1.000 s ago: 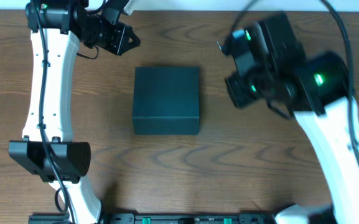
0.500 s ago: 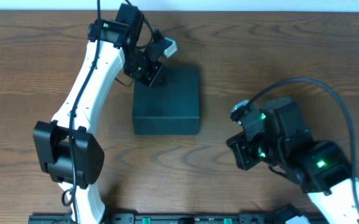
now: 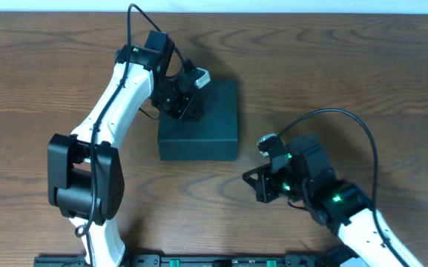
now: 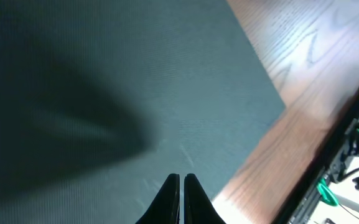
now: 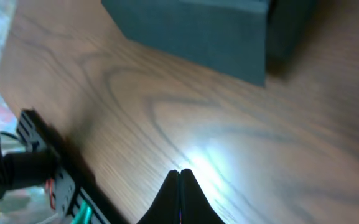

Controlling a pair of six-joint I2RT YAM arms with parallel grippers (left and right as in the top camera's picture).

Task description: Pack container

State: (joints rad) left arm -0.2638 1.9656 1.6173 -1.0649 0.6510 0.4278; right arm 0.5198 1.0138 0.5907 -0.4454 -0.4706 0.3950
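Left gripper (image 4: 181, 182), fingers pressed together, hangs over the matte dark teal rectangular cardboard box (image 3: 208, 126), which sits right beneath it on the brown wood-grain table (image 3: 362, 67). Right gripper (image 5: 180, 176), fingers together too, points at bare wood, the box just ahead. The left gripper hides the box's far-left corner; contact unclear.

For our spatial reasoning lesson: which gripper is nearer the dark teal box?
Left. The left gripper hangs over the dark teal box; the right gripper hovers over the table beside it, apart.
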